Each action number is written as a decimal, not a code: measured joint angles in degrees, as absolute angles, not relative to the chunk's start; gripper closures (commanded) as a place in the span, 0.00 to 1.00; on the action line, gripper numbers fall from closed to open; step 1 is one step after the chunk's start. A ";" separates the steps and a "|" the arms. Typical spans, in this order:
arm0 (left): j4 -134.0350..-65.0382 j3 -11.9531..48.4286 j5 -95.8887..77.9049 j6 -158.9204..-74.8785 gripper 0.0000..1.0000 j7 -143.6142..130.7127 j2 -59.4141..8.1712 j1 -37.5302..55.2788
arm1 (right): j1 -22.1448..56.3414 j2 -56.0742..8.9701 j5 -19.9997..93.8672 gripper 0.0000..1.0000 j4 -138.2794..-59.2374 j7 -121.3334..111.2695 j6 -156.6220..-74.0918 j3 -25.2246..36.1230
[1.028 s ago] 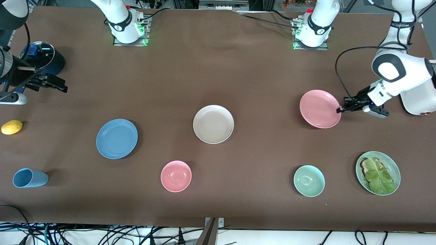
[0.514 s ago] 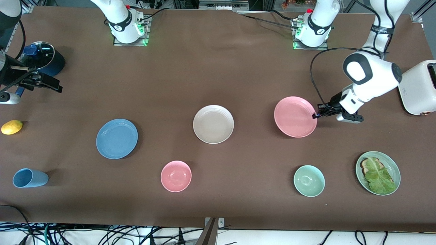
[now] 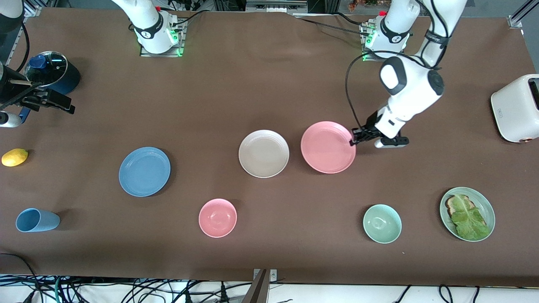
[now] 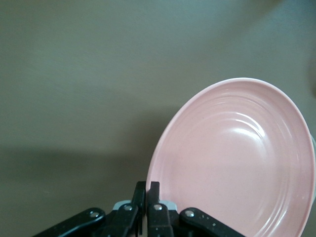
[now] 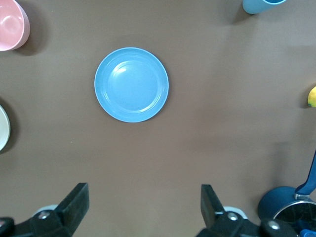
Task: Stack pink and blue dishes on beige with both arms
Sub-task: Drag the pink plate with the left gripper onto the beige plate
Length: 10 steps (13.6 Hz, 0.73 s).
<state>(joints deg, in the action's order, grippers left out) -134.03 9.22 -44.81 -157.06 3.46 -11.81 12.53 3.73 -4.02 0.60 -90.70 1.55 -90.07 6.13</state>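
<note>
My left gripper [image 3: 353,142] is shut on the rim of the pink plate [image 3: 327,147], which hangs tilted above the table beside the beige plate [image 3: 263,153] at the table's middle. In the left wrist view the pink plate [image 4: 237,158] takes up the lower right, its rim pinched in my left gripper [image 4: 147,190]. The blue plate [image 3: 144,171] lies flat toward the right arm's end; the right wrist view shows the blue plate [image 5: 131,84] from above. My right gripper [image 3: 63,107] hangs open near the table's edge at the right arm's end, with nothing between its fingers [image 5: 74,200].
A pink bowl [image 3: 217,217], a green bowl [image 3: 382,223] and a green plate with toast and lettuce [image 3: 484,202] sit nearer the camera. A light blue cup [image 3: 37,220], a lemon [image 3: 14,157] and a dark pot [image 3: 54,71] stand at the right arm's end; a white toaster [image 3: 516,108] at the left arm's.
My left gripper has carried the pink plate from the left arm's end toward the beige plate. My right gripper has shifted slightly toward the table's edge.
</note>
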 measured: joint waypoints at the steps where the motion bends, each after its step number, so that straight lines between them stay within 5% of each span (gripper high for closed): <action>1: -132.99 9.21 -44.81 -158.11 1.00 0.18 -12.92 14.71 | 3.73 -4.02 0.60 0.00 -90.69 1.55 -90.07 6.13; 10: -123.51 6.30 -44.81 -163.71 1.00 -17.19 -23.54 28.58 | 3.72 -4.01 0.60 0.00 -90.67 1.55 -89.98 6.13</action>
<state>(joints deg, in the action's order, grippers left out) -123.51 6.30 -44.81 -163.71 -17.19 -23.54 28.58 3.72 -4.01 0.60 -90.67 1.55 -89.98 6.13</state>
